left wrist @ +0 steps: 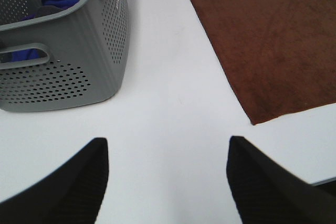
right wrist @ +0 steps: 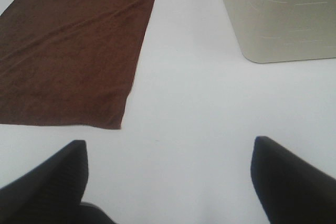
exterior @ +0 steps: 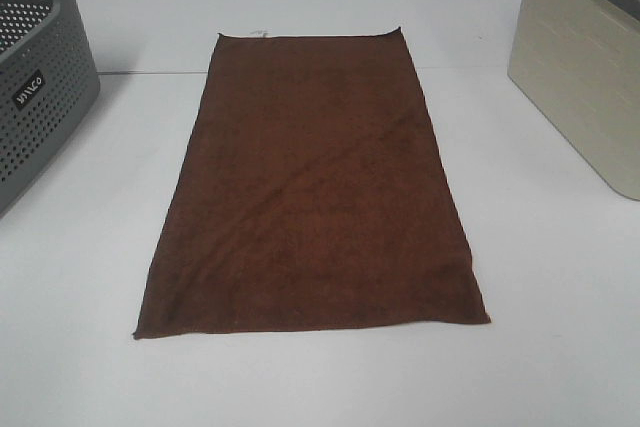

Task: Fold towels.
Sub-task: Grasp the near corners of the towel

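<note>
A dark reddish-brown towel [exterior: 315, 187] lies flat and unfolded on the white table, long side running away from the camera, with a small white tag [exterior: 259, 33] at its far left corner. Neither arm shows in the high view. In the left wrist view my left gripper [left wrist: 168, 153] stands open over bare table, the towel's [left wrist: 273, 35] near left corner a short way ahead of it. My right gripper [right wrist: 170, 156] is open too, above bare table, with the towel's [right wrist: 73, 45] near right corner ahead and to one side. Nothing is between either pair of fingers.
A grey perforated basket [exterior: 35, 87] stands at the left edge; the left wrist view shows the basket [left wrist: 73, 61] with blue cloth [left wrist: 52, 4] inside. A beige bin [exterior: 580, 77] stands at the right, also the beige bin [right wrist: 278, 14] in the right wrist view.
</note>
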`<state>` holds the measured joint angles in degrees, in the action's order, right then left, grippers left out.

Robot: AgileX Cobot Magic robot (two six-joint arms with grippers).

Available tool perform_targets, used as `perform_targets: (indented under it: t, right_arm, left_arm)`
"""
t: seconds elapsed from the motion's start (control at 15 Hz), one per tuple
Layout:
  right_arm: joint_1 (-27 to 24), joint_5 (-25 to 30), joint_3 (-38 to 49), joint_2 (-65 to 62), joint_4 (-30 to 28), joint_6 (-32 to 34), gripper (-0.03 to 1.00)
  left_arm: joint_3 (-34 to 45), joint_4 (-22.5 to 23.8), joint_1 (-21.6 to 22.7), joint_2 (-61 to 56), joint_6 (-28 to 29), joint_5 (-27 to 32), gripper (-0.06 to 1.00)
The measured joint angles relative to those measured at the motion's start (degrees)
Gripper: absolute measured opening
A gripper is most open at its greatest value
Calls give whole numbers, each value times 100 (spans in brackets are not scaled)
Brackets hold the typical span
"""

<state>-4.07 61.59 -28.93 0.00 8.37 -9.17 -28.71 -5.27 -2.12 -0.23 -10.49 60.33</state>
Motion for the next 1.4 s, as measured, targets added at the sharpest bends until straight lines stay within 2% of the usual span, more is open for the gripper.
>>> perform_targets:
  t: [1.4]
  right_arm:
    - [0,0,0,0,0,0,79]
  left_arm:
    - [0,0,0,0,0,0,62]
